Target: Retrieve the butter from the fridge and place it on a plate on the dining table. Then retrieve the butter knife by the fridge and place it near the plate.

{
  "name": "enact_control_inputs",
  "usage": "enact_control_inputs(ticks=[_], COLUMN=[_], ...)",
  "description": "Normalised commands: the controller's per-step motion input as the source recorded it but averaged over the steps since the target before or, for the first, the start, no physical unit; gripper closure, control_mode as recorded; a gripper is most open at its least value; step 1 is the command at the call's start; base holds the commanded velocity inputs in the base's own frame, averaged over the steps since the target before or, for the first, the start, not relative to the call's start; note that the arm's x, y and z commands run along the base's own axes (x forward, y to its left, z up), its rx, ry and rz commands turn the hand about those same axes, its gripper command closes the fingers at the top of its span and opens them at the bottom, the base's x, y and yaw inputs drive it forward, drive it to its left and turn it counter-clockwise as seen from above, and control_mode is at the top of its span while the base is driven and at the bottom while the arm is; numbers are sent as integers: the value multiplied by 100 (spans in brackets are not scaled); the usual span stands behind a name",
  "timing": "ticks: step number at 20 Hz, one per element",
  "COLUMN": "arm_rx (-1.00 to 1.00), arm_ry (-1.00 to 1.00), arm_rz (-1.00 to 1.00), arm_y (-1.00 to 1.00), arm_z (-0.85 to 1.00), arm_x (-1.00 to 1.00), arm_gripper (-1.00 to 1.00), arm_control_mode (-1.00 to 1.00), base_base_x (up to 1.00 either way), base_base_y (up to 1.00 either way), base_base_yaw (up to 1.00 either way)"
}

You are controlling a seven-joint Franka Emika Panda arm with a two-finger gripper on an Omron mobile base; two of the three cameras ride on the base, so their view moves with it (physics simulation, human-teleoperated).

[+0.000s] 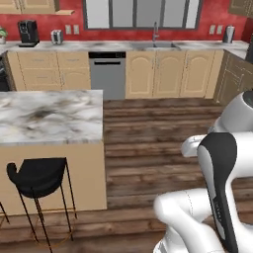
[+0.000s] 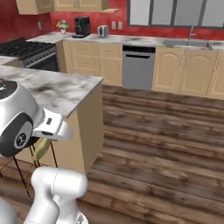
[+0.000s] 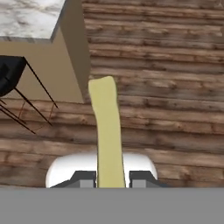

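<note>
Claw: gripper (image 3: 112,178) pinches the butter (image 3: 106,131), stick jutting straight out ahead of the fingertips.
Progress: butter in hand, not yet plated; knife step untouched.
Ahead-left of claw: dining table (image 3: 26,19) corner.
Obstacles: black stool (image 3: 8,76) tucked against the table base; wood floor (image 3: 175,87) open ahead.

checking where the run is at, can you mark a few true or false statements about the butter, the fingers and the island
1. The fingers are shut on the butter. True.
2. The butter already lies on the dining table. False: in the hand view it is held over the wood floor, beside the table's corner.
3. A black stool stands against the dining table's tan base. True.
4. A plate sits on the part of the marble top in view. False: that part shows bare marble.
5. The dishwasher is set between tan cabinet doors. True.
</note>
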Motion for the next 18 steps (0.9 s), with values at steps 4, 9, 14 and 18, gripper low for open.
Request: enact_control_inputs(ticks=[4, 9, 14, 18], arm_rx=[0, 0, 0, 0], arm_ry=[0, 0, 0, 0], arm_rz=[0, 0, 0, 0], arm_y=[0, 0, 0, 0], arm_z=[0, 0, 0, 0], arm_x=[0, 0, 0, 0], arm_gripper=[100, 100, 100, 100], arm_control_mode=[100, 100, 100, 100], base_base_x=[-8, -10, -60, -52], base_base_y=[100, 100, 100, 100], base_base_yaw=[-35, -32, -26, -15])
